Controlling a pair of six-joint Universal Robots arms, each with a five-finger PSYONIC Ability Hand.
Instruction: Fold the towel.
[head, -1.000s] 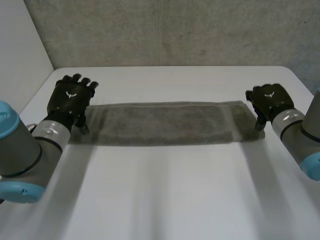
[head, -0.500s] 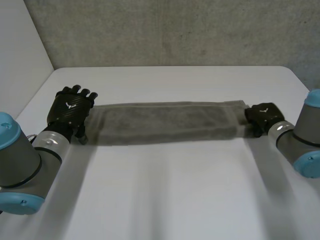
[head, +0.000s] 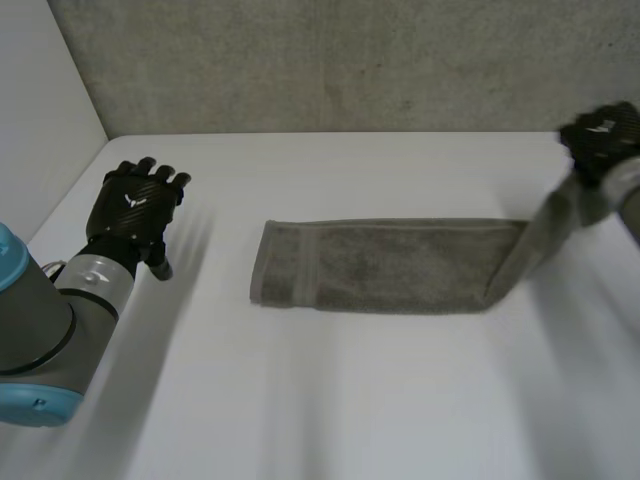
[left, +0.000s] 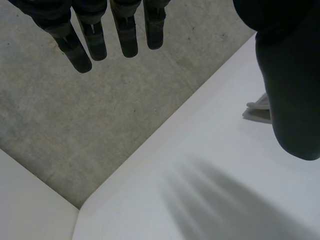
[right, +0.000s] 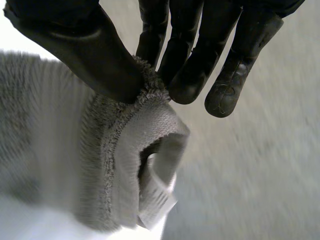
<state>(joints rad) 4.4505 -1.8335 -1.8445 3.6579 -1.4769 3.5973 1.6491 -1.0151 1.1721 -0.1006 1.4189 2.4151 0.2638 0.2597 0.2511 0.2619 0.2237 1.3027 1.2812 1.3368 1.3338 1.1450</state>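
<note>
Nearest, the left hand (head: 132, 208) hovers over bare bench (head: 330, 400) with its fingers (left: 127, 40) straight and spread, holding nothing. A second ago it sat at the left end of the towel (head: 390, 265); now that end lies well apart from it, so it has let go. The towel has slid toward the robot's right. It lies as a long, narrow band across the middle of the bench, flat along most of its length, and its right end rises off the surface in a slanting strip. Farther back, that strip runs up to the right hand (head: 600, 135), which has lifted from bench level and now hangs high near the concrete wall (head: 330, 60). Its own wrist view shows the thumb and fingertips pinching the thick hemmed edge of the cloth, with the corner drooping below them. For the task, this reads as the start of an end-over-end fold: one end is free and resting, the other is raised to be carried across. That is a judgement only. As for writing, each hand carries a small pale emblem (head: 131, 198) on its back, with no readable letters, and I can make out a small pale label on the towel's pinched end.
</note>
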